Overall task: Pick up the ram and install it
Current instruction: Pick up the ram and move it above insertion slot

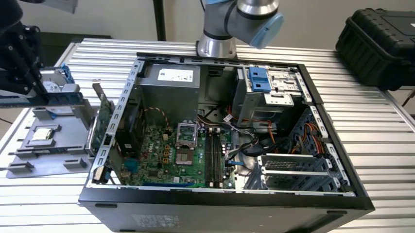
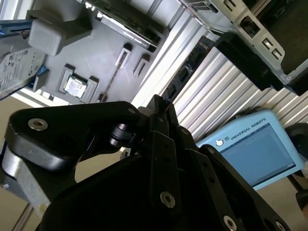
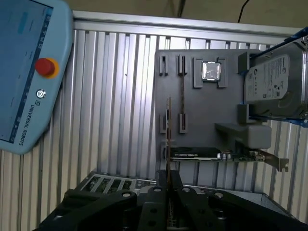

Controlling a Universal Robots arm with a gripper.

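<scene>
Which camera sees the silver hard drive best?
The first wrist view: the hard drive shows most of its labelled face. The second wrist view catches one corner; the exterior view, a partly hidden side.

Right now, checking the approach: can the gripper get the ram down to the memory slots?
Probably yes: the gripper holds the ram, the case is open, memory slots uncovered; cables lie close beside.

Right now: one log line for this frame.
phase: pick | claw: shut on ram | ram: held over grey tray | computer case: open, ram not yet installed
</scene>
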